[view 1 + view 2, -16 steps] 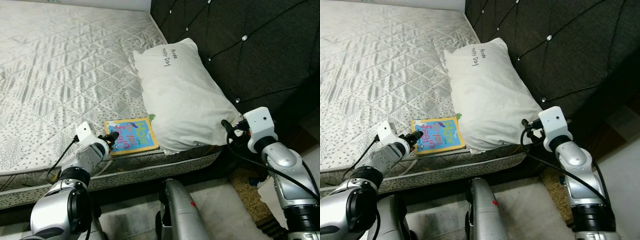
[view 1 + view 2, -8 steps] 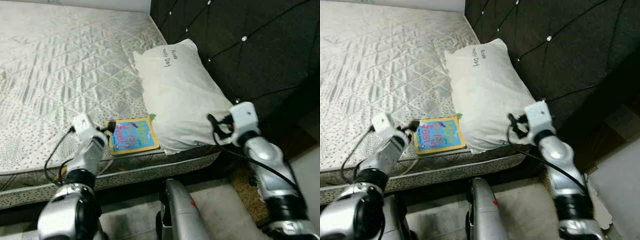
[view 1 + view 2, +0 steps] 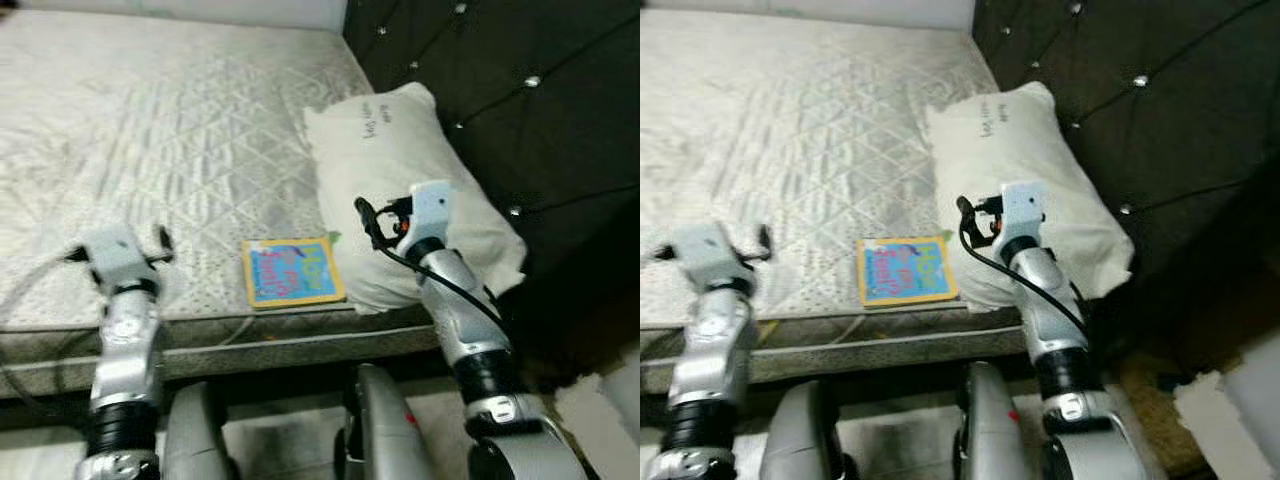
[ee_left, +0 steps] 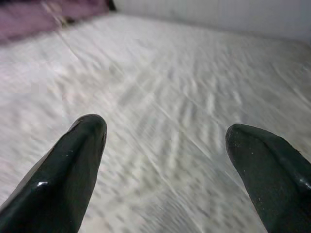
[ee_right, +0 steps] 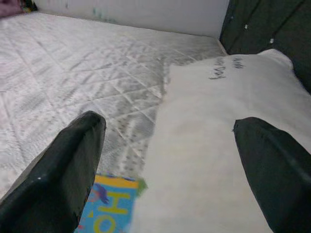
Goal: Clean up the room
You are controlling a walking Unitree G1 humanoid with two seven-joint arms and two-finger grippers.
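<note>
Mattress (image 3: 180, 130): bare, quilted in a diamond pattern, pale grey-white, on a bed frame with a dark tufted headboard (image 3: 520, 90) on the robot's right.

Pillow (image 3: 400, 150): white, handwriting near its top end, lying against the headboard at the mattress's near right corner.

Children's book (image 3: 292, 273): yellow-bordered, blue cover with coloured lettering, flat on the mattress near the front edge, just beside the pillow's left side, with a small green scrap at its upper right corner.

Left gripper (image 4: 170, 160): raised over the mattress's front edge, well left of the book; fingers (image 4: 73, 170) spread apart, holding nothing, bare quilting beyond them.

Right gripper (image 5: 170, 165): above the pillow's near end, right of the book; fingers (image 5: 63, 170) spread wide, empty, the pillow and a corner of the book beyond them.
</note>
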